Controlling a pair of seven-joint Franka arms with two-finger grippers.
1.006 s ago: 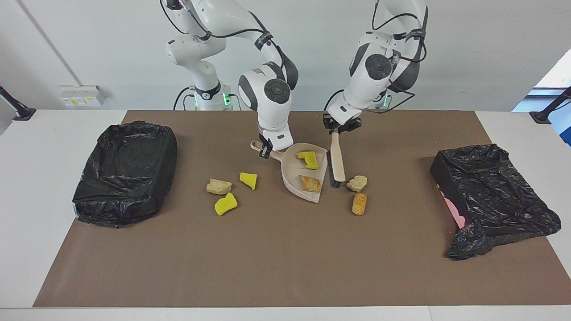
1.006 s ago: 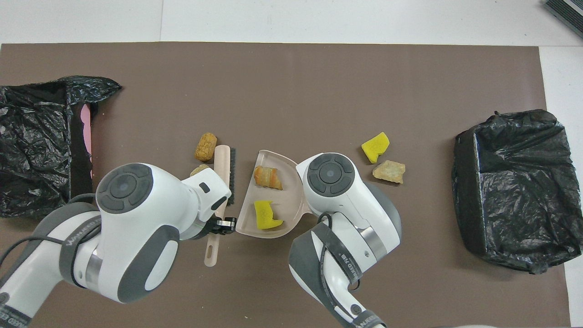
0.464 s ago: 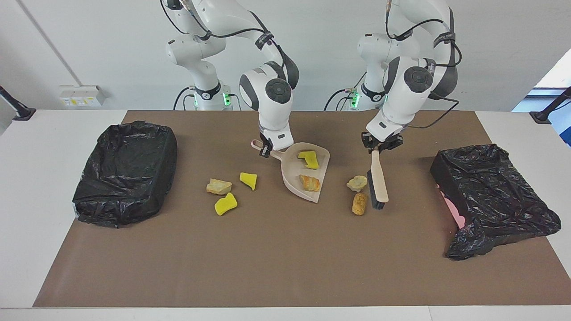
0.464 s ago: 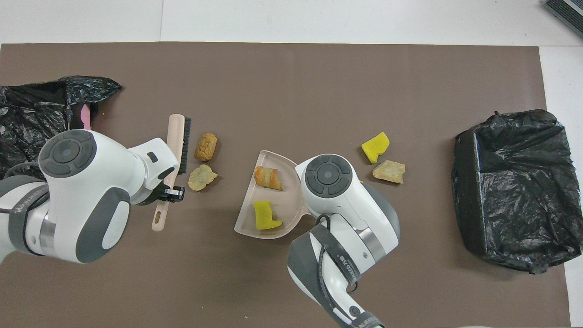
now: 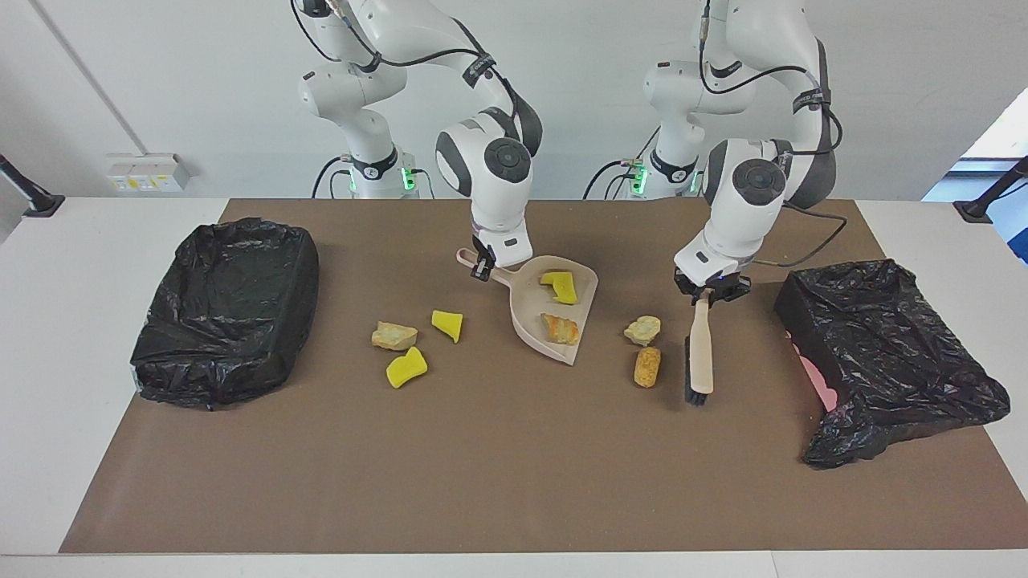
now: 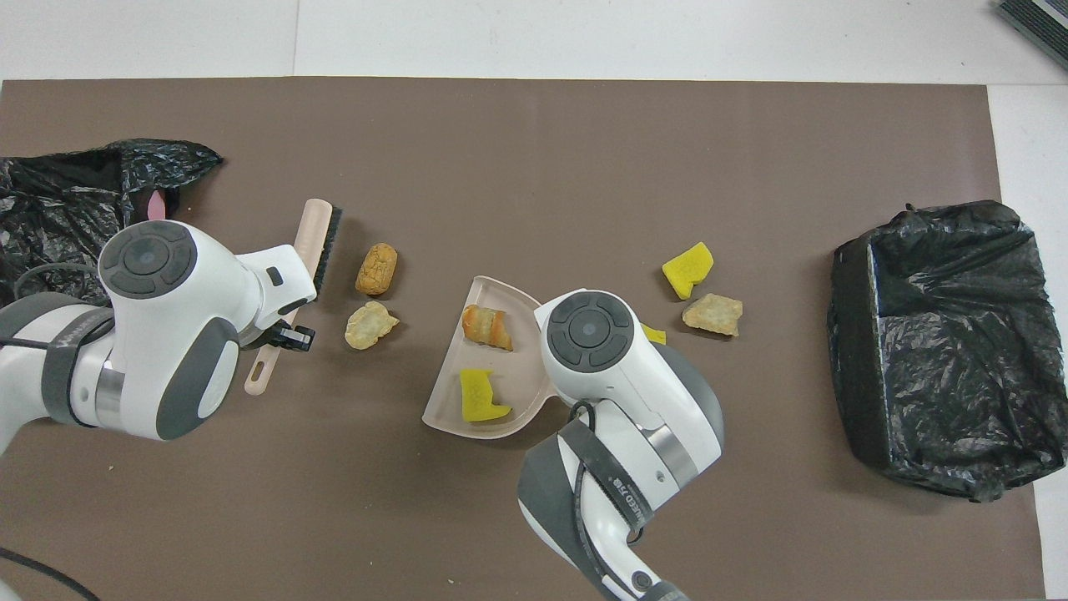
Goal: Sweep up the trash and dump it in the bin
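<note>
My left gripper is shut on the handle of a beige brush, also seen from overhead. The brush head is down at the mat, its bristles facing two tan-orange trash lumps. My right gripper is shut on the handle of the beige dustpan, which holds a yellow sponge piece and a bread-like lump. Three more trash chunks lie on the mat beside the dustpan, toward the right arm's end.
A bin lined with a black bag stands at the right arm's end of the brown mat. A second black-bagged bin, with pink showing at its edge, lies at the left arm's end, close to the brush.
My left gripper carried the brush from beside the dustpan over the two lumps toward the left arm's end and lowered it there. The dustpan shifted only slightly.
</note>
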